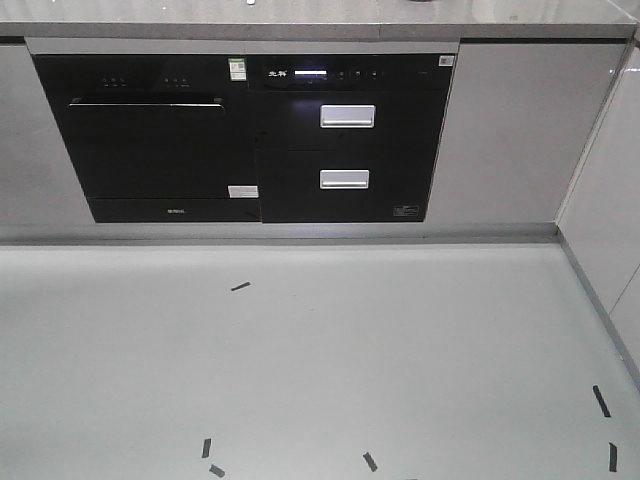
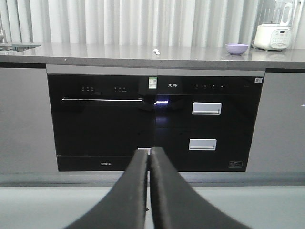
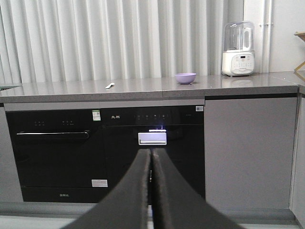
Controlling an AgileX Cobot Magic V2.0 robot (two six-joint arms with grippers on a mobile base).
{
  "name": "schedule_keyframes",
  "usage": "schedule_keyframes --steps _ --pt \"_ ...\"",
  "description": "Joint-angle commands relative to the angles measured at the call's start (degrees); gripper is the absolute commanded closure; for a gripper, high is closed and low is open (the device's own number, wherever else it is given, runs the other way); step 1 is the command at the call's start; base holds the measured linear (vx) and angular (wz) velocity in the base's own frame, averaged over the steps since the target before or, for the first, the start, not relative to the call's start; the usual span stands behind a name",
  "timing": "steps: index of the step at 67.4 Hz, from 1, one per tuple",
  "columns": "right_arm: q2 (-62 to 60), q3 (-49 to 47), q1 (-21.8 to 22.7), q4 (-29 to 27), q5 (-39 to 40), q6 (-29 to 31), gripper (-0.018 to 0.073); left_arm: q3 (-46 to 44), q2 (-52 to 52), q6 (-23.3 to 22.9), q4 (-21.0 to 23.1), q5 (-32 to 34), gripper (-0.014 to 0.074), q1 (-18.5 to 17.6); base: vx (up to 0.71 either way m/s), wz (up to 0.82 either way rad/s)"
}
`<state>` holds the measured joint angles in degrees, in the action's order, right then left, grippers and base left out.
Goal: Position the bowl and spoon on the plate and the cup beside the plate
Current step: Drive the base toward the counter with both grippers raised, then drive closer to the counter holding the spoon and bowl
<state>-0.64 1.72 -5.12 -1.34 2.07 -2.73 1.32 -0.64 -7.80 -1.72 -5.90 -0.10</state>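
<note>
A kitchen, seen by a robot standing back on a pale grey floor (image 1: 320,350) marked with short strips of black tape (image 1: 240,286). In the left wrist view the left gripper (image 2: 148,151) points at the cabinets, its dark jaws pressed together with nothing between them. Ahead, a long grey counter (image 2: 95,52) runs in front of white curtains (image 2: 119,21). From left to right: what looks like a sink edge (image 2: 14,46) sits at the far left. Below the counter is a black oven (image 2: 100,124) with a long bar handle. Above its right end, lying flat on the counter, is the small pale spoon (image 2: 157,51). Below that is a black drawer unit (image 2: 207,129) with two silver handles. Next comes the lavender bowl (image 2: 237,48), upright on the counter and well apart from the spoon. A white blender (image 2: 274,31) stands near the right end. The right wrist view shows the same row, and the right gripper (image 3: 151,152) is likewise clenched on nothing. The plate and the cup appear in no view, so their places cannot be told. Judging from this, nothing is arranged yet and the robot is at the approach step, too far back to reach. The next move likely calls for rolling the base up to the counter and finding the plate. One set of jaws would then open to take the bowl or the spoon.
</note>
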Motion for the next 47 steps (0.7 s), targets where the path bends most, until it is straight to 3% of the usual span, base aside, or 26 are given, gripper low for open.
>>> schedule_keyframes --steps 1,47 --pt "-0.42 0.44 0.21 0.48 4.54 0.28 0.0570 -1.12 -0.80 -0.63 0.05 4.74 0.0603 0.01 0.10 -0.01" --pt "-0.42 0.44 0.21 0.48 4.54 0.28 0.0570 -1.12 -0.80 -0.63 0.05 4.74 0.0603 0.01 0.11 -0.05"
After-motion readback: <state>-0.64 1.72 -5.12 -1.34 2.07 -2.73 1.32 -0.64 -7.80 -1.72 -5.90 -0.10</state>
